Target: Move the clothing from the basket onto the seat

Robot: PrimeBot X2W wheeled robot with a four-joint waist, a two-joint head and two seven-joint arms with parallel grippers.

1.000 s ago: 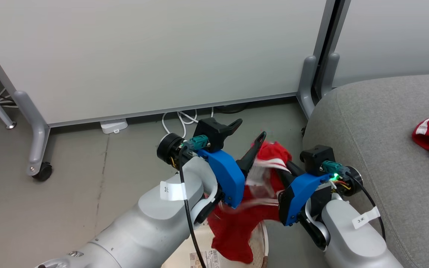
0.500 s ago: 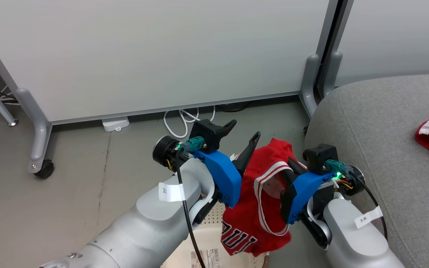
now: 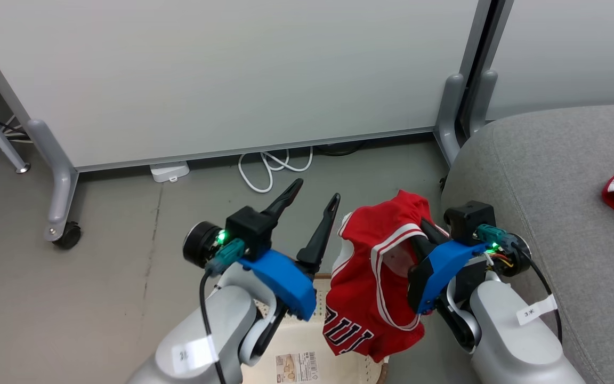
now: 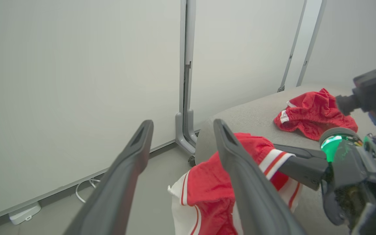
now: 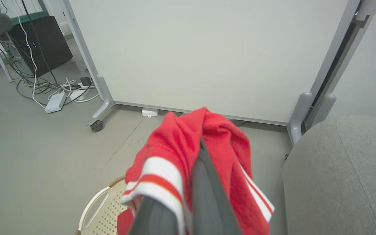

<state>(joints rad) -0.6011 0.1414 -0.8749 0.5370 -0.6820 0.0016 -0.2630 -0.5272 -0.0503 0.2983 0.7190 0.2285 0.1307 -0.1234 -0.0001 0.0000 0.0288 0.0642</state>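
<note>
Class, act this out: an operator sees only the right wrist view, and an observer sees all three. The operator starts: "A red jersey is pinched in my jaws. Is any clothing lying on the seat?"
Observer: Yes, red shorts lie crumpled on the grey seat.
Operator: What is my left arm doing?
Observer: The left arm is raised just left of the jersey, its jaws open and empty.
Operator: What is left in the basket?
Observer: On the part of the basket floor I can see, there is a paper label and no clothing. The jersey hangs over its right side.
</note>
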